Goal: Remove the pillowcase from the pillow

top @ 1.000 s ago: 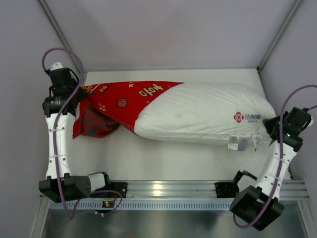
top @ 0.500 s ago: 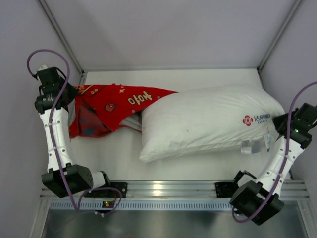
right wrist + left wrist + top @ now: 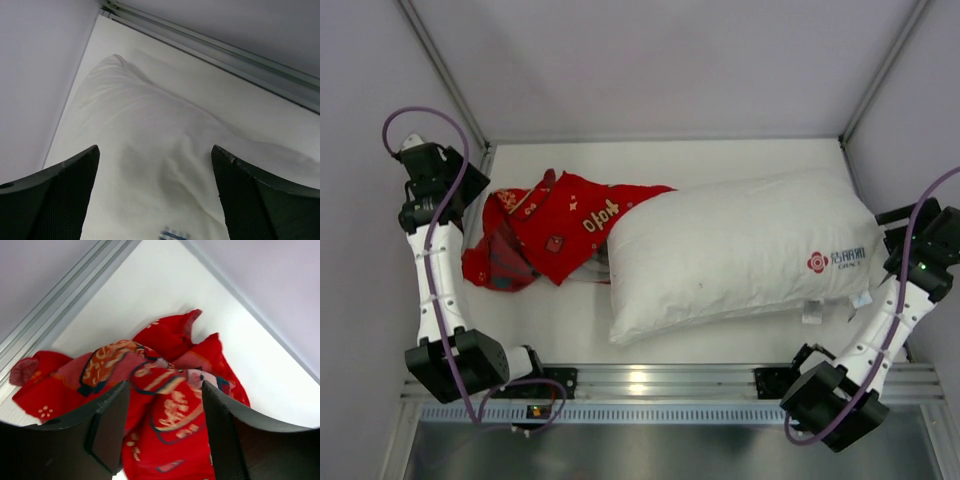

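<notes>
The pillowcase lies crumpled just left of the pillow, only its edge touching the pillow's left end, so removal looks all but done. The left gripper hangs over the cloth, fingers apart, gripping nothing. The right gripper gapes wide above the pillow's right end, empty.

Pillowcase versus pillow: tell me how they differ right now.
The pillowcase is bright red with printed figures; the pillow is plain white with a small red logo. The pillowcase lies crumpled and slack at the left; the pillow is plump and smooth, filling centre to right. Both rest on the table, touching.
</notes>
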### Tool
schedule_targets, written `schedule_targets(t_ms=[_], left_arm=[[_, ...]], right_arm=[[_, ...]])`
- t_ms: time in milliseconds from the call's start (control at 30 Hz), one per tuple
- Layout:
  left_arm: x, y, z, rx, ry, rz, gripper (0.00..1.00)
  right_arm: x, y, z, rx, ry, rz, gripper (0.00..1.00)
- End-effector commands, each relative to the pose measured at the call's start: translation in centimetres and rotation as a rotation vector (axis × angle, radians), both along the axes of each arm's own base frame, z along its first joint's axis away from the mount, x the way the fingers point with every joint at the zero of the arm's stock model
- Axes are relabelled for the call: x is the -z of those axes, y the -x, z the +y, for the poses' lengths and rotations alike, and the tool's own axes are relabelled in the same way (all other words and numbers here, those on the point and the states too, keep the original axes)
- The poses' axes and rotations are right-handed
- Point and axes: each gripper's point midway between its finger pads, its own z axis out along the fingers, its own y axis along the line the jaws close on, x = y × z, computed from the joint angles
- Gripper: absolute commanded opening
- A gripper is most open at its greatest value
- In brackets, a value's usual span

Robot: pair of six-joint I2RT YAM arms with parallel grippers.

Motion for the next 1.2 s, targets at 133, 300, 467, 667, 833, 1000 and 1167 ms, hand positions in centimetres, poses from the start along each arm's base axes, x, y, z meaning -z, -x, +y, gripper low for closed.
schedule_targets(t_ms=[133, 300, 467, 667, 833, 1000, 1167], left_arm=[[-6.9, -0.8, -5.9, 0.255, -0.114, -0.236, 0.67], [-4.2, -1.3, -13.2, 0.501, -0.092, -0.220, 0.67], [0.3, -1.3, -19.9, 0.658, -0.110, -0.151, 0.67], [4.9, -1.7, -22.7, 0.770, -0.114, -0.084, 0.71], [6.9, -1.3, -26.3, 0.895, -0.158, -0.141, 0.76], [5.3, -2.0, -28.6, 0.955, -0.177, -0.190, 0.77], [3.4, -3.7, -29.5, 0.922, -0.353, -0.225, 0.77]], right_arm=[[-8.7, -1.3, 2.0, -0.113, 0.156, -0.253, 0.90], [-11.8, -3.1, 9.4, -0.416, 0.231, -0.368, 0.95], [-12.6, -4.8, 19.9, -0.794, 0.324, -0.386, 0.98], [-9.3, -3.0, 34.0, -1.254, 0.485, -0.235, 0.99], [-6.1, 0.7, 42.1, -1.474, 0.605, -0.145, 0.99], [0.6, 2.0, 46.1, -1.573, 0.627, -0.021, 0.99], [8.5, 2.9, 45.4, -1.550, 0.640, 0.170, 0.99]])
